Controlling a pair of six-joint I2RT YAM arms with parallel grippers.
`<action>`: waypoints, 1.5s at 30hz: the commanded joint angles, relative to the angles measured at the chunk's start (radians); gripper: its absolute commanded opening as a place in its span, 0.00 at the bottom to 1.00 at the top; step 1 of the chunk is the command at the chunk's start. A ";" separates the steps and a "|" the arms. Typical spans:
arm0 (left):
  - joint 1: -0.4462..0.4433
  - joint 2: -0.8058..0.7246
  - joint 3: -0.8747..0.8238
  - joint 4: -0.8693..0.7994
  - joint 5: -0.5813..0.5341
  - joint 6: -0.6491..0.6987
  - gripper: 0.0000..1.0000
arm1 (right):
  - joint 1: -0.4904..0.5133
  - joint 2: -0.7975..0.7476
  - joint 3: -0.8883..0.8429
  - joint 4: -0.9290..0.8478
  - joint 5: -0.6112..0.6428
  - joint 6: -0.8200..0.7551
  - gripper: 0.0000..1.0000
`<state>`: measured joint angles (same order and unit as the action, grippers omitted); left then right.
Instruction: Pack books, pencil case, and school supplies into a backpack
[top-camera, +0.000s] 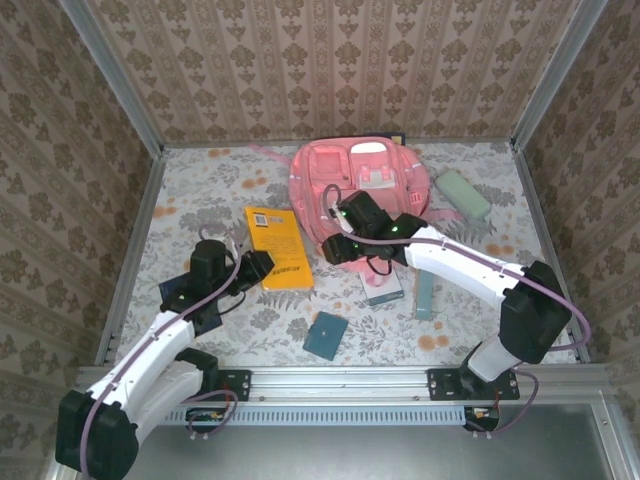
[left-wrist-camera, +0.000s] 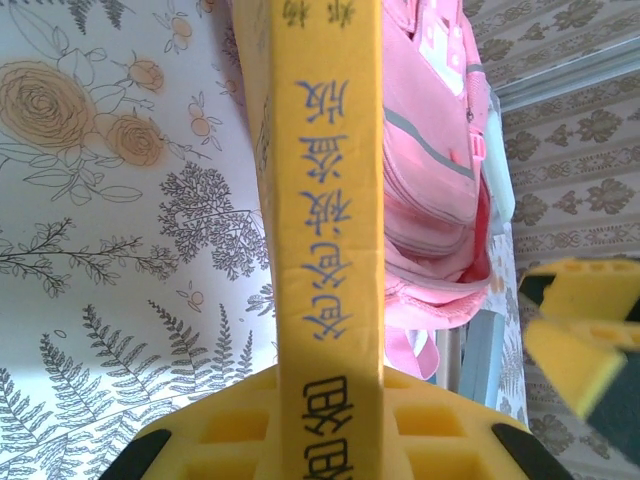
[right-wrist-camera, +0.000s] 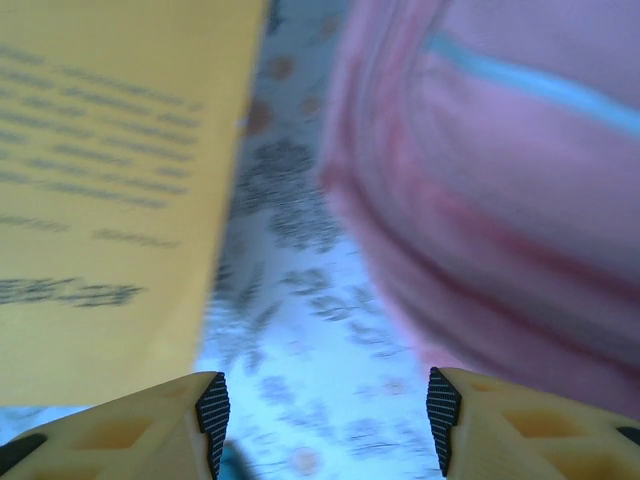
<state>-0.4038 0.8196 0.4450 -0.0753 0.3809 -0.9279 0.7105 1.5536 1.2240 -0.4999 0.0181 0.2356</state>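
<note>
Running up the spine of the yellow book (left-wrist-camera: 330, 200) is a line of blue Chinese characters. In the top view its cover carries a small pale label at the far corner and dark print lower down, too small to read. In the right wrist view the same cover shows only blurred lines of text.

The left hand (top-camera: 262, 265) is clamped on the book's near left edge, with the spine between its yellow tips. The right hand (right-wrist-camera: 325, 400) is spread apart over the bare worktop (right-wrist-camera: 300, 300), in the gap between the book and the backpack (top-camera: 365, 185).

The backpack lies front up at the far middle, and its contents cannot be made out. The pencil case (top-camera: 462, 193) lies just right of it. Nearer are the grey book (top-camera: 385, 290), partly under the right arm, the teal bar (top-camera: 425, 295) and the teal pad (top-camera: 326, 335). The blue book (top-camera: 175, 292) lies partly under the left arm.
</note>
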 joint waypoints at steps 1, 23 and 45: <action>0.007 -0.017 0.068 0.017 0.043 0.035 0.00 | -0.028 0.009 -0.012 -0.004 0.140 -0.297 0.59; 0.063 -0.057 0.149 -0.079 0.114 0.072 0.00 | -0.149 0.353 0.109 0.038 0.271 -0.717 0.53; 0.172 -0.095 0.161 -0.071 0.157 0.055 0.00 | -0.047 0.398 0.676 -0.261 0.026 -0.422 0.00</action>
<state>-0.2447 0.7612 0.5533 -0.2035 0.4980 -0.8810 0.6529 1.9259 1.7756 -0.7139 0.1116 -0.2684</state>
